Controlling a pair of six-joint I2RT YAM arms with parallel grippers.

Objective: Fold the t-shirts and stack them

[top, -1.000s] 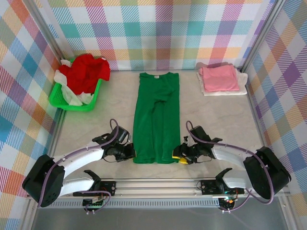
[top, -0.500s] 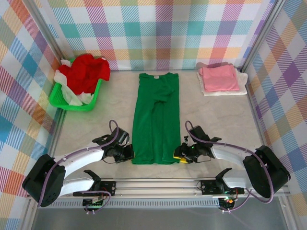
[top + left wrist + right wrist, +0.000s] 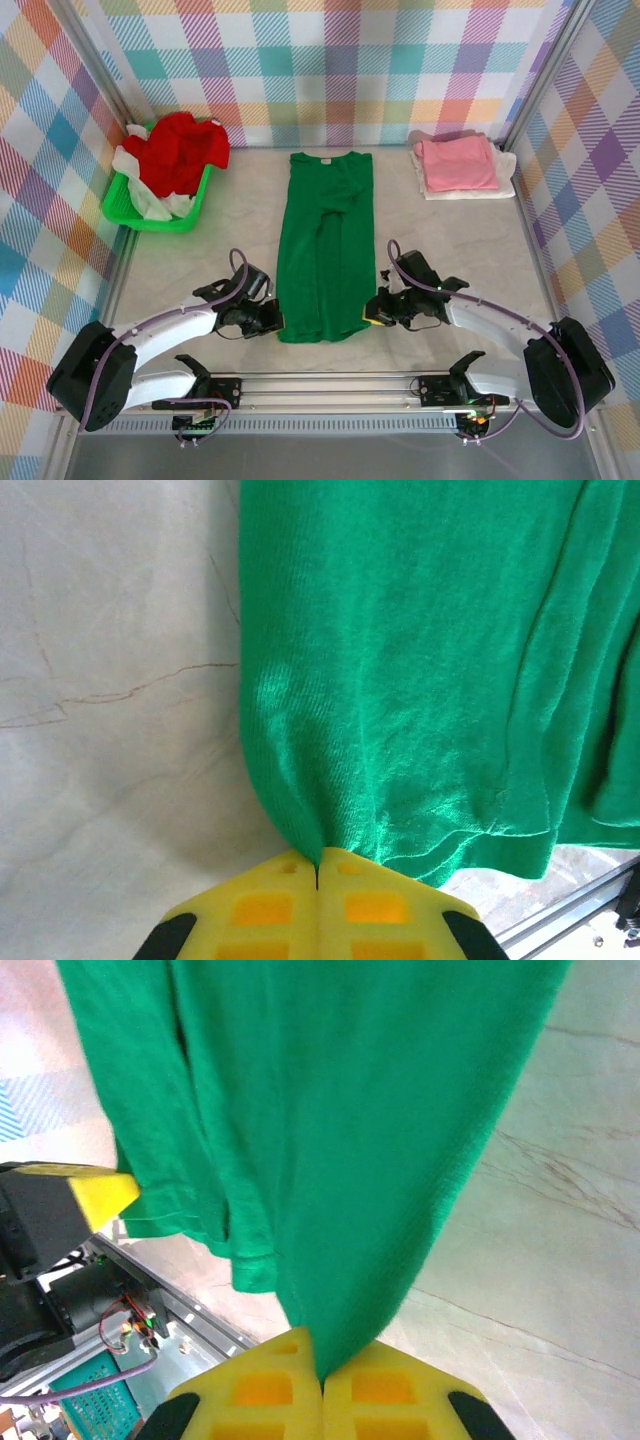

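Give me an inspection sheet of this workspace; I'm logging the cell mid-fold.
Surface: pale marbled table, bare around the shirt.
Job's things: green t-shirt lies as a long strip at centre; pink t-shirt folded on a white one, far right; red t-shirt heaped over white cloth, far left.
Clutter: lime-green basket holding that heap.
Grippers: left gripper shut on the green t-shirt's near-left hem corner; right gripper shut on its near-right corner.
Cables: purple cable loops over each wrist.
Surroundings: plaid walls; aluminium rail at the near edge.
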